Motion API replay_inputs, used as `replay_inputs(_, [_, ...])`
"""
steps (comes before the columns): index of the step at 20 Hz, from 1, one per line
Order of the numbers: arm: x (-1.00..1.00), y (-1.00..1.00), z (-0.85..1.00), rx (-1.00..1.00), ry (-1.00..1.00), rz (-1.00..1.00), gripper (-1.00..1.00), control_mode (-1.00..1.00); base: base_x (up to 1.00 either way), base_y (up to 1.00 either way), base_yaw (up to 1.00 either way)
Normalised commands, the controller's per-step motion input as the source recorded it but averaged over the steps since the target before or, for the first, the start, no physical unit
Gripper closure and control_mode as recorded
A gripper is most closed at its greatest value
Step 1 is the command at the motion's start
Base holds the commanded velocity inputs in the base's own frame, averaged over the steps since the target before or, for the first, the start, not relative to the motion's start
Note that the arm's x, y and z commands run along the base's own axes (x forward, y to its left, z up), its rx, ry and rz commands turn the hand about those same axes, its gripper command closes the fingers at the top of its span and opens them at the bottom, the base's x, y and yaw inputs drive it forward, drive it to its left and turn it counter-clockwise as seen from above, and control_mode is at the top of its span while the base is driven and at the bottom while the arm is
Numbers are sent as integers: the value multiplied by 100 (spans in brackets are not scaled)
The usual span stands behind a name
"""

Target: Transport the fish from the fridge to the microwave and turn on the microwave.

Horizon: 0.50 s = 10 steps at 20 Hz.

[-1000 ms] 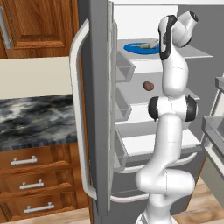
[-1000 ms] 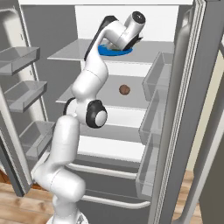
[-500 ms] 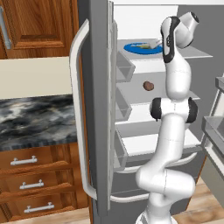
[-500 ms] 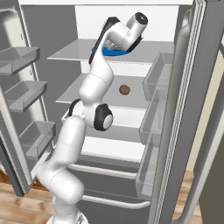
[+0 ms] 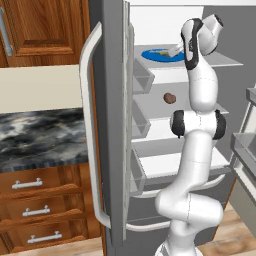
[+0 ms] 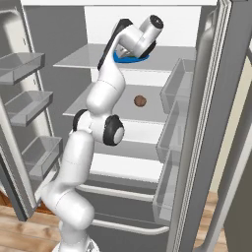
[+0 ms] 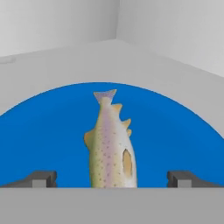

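Fish (image 7: 111, 144) lies on blue plate (image 7: 52, 131) between open pincer (image 7: 112, 178) tips.

a blue plate (image 7: 48, 131) on the top shelf, a brown round lump (image 5: 169, 98) one shelf below.

Speckled olive fish (image 7: 110, 144) lies flat inside the open fridge (image 5: 112, 125).

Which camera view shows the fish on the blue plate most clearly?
The hand view: the fish lies lengthwise on the blue plate, spots and tail fin plain, between the open hand's fingertips. In the left base view it is a pale sliver on the plate. In the right base view the arm covers it.
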Motion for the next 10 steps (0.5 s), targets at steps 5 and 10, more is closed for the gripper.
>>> replay_inputs(5, [0, 6, 0, 0, 3, 9, -100, -100, 0, 0, 0])
replay_inputs(10, [-5, 0, 0, 0, 3, 7, 100, -100, 0, 0, 0])
